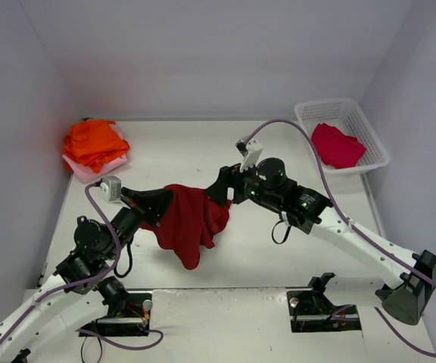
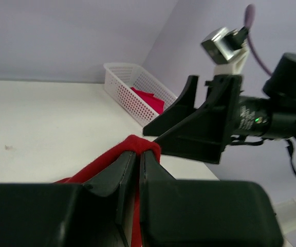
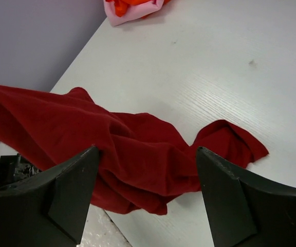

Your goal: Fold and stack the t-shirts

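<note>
The white table [image 1: 278, 249] carries everything, and the dark red t-shirt [image 1: 191, 219] hangs bunched near its middle, between the two arms. Part of the shirt is lifted and its lower folds trail onto the tabletop.

Far to the right of this shirt and behind it, at the table's back corner, sits the white lattice basket [image 1: 306, 125], with a crimson t-shirt [image 1: 337, 145] crumpled inside. Far to the left of the dark red shirt and also behind it lies a heap of bright orange t-shirts [image 1: 93, 142] on top of a pale pink t-shirt [image 1: 89, 170].

The left gripper [image 2: 137, 152] is clenched on an upper fold of the dark red shirt, with cloth pinched between its fingers. The right gripper [image 3: 147, 152] stands at the shirt's right upper edge, very near the left one. It is released, with its jaws wide apart and nothing between them, and the cloth lies below it.
</note>
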